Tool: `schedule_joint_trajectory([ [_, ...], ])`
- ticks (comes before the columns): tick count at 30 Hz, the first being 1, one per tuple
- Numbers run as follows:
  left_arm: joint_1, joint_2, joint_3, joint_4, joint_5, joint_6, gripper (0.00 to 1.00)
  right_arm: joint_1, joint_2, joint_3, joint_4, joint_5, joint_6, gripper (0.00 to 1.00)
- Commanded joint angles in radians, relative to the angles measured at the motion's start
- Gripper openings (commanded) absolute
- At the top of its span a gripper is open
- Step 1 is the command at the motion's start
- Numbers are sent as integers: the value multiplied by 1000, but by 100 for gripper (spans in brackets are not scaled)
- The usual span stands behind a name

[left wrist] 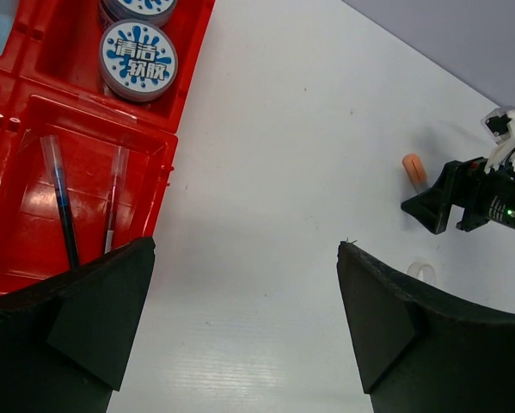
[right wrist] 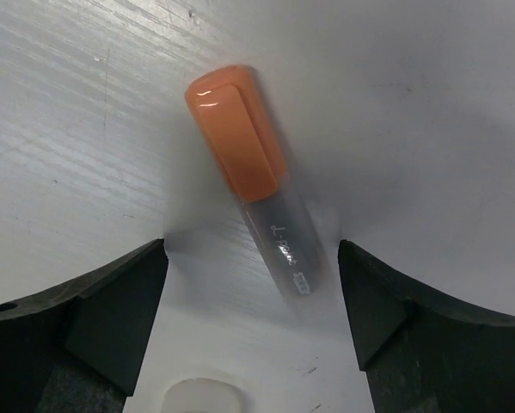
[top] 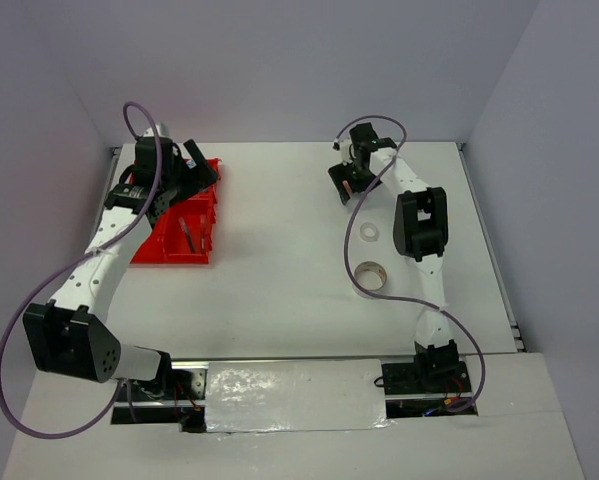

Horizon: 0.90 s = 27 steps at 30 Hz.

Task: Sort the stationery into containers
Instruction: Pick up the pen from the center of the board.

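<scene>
Right pincer (right wrist: pixel 250 258), spread, straddles the short orange-capped clear plastic marker (right wrist: pixel 240 155); closing squarely on it looks next, then the red plastic tray (top: pixel 169 259).

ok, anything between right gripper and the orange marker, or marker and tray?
Nothing visible. The orange-capped marker lies inside the open right gripper; bare table runs to the red tray. Both tape rolls sit off that line. Left gripper hovers at the tray's edge.
</scene>
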Motion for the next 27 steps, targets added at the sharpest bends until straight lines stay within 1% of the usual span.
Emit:
schedule_joint_trajectory([
  [1,2,-26,39,35,27,28,99,-15,21,84,-53,-31,-29,86],
  [4,2,-42,39,35,18,34,99,-17,33,101,-59,-38,-32,78],
  [7,3,-43,44,33,9,39,99,-17,45,118,-69,-40,-43,64],
  [8,3,-37,49,33,9,40,99,-17,45,118,-69,-42,-46,61],
  [10,5,-32,52,32,2,42,99,-15,44,111,-69,-43,-48,59],
  [14,20,-14,52,36,22,40,99,-17,44,107,-84,-17,-55,59],
  [17,26,-11,52,42,35,39,99,-21,35,87,-84,-17,-60,57],
  [18,28,-12,50,44,36,39,99,-21,33,82,-86,-20,-62,54],
  [21,29,-14,50,45,36,42,99,-20,53,117,-138,-45,-69,52],
  [22,29,-14,50,42,32,42,99,-20,55,116,-147,-48,-68,52],
  [24,29,-14,47,44,28,43,99,-21,47,102,-144,-48,-60,49],
  [25,29,-13,47,44,32,43,99,-18,47,101,-150,-45,-55,44],
  [27,29,-13,49,45,48,48,99,-18,47,101,-155,-39,-40,25],
])
